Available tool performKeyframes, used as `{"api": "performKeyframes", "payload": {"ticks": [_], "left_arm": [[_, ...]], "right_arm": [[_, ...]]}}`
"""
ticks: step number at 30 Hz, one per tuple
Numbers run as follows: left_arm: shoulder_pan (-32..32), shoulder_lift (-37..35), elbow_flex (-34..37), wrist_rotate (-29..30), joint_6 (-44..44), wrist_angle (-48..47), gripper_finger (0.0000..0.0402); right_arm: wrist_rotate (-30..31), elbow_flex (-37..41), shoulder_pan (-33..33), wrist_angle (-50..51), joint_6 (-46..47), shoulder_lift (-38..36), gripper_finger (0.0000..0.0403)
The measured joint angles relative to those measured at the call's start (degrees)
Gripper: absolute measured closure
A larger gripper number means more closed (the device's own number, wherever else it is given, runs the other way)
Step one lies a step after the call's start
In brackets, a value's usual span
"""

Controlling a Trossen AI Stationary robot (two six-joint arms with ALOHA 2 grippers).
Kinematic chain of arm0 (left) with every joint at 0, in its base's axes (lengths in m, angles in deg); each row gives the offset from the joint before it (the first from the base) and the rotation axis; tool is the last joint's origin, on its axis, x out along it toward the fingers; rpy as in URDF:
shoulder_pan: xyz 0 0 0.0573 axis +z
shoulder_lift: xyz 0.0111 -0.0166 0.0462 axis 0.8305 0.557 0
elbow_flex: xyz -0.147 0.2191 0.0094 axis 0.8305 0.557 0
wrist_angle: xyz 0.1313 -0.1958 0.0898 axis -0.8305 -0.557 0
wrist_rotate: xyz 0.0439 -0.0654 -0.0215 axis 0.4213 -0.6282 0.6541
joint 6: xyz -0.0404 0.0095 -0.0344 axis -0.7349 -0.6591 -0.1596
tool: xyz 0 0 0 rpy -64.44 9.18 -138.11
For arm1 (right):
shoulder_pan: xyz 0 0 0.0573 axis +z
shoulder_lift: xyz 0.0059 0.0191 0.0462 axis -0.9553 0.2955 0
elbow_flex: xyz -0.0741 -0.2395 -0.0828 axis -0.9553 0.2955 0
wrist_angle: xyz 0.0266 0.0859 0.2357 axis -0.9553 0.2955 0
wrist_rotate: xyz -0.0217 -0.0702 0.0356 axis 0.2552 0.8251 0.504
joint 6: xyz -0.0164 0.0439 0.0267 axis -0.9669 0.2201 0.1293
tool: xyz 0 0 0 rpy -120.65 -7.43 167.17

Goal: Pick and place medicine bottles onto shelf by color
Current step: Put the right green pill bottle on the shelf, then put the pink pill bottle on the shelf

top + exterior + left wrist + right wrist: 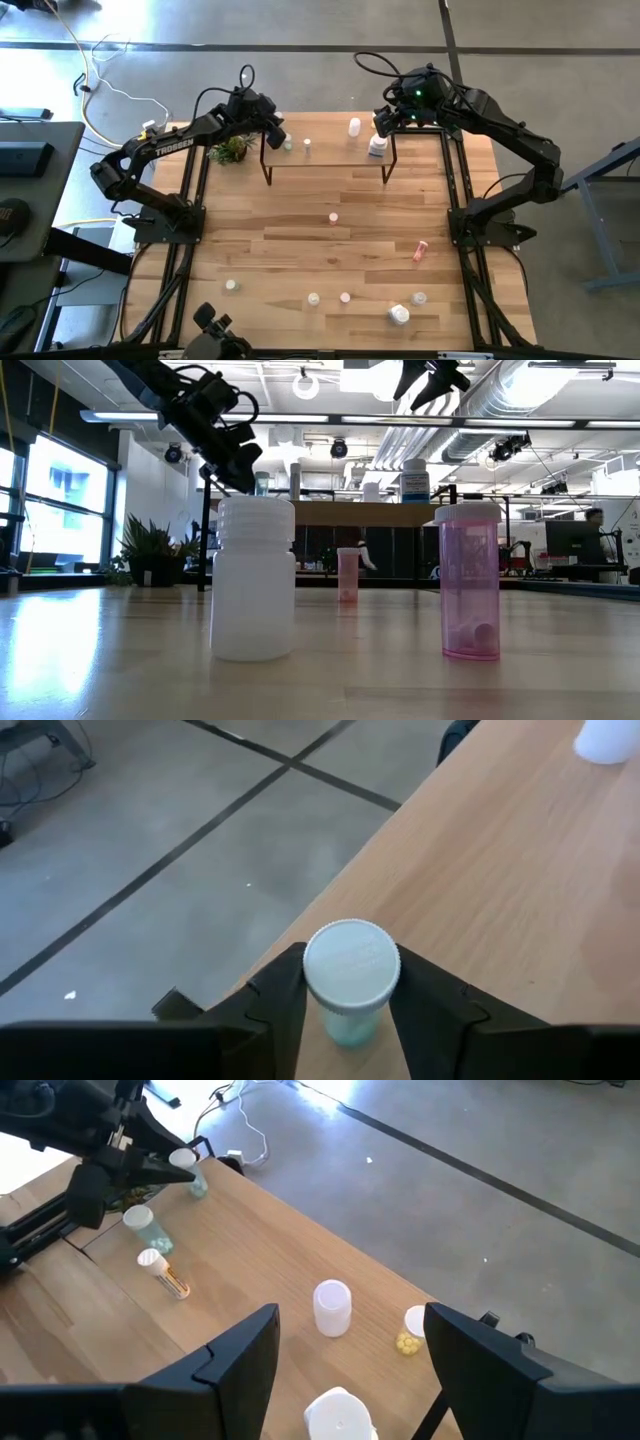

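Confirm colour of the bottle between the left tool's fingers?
Pale green bottle, white cap; left wrist view shows it best.

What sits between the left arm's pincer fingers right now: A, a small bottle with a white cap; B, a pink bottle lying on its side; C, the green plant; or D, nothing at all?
A: the left wrist view shows the left pincer with its fingers on either side of a small bottle with a white cap, at the edge of the shelf.

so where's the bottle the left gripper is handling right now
In the left wrist view the pale green bottle sits between the left gripper's fingers at the shelf's far left corner, near the plant.
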State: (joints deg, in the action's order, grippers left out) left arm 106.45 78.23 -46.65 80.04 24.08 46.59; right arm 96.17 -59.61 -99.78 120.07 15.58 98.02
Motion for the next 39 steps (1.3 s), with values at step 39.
{"api": "performKeyframes", "payload": {"ticks": [39], "left_arm": [[-4.93,-17.91,-0.04,-0.85,-10.63,-4.55,0.0183]], "right_arm": [[-12.48,-0.02,1.25,9.25,3.08,0.00,0.0162]]}}
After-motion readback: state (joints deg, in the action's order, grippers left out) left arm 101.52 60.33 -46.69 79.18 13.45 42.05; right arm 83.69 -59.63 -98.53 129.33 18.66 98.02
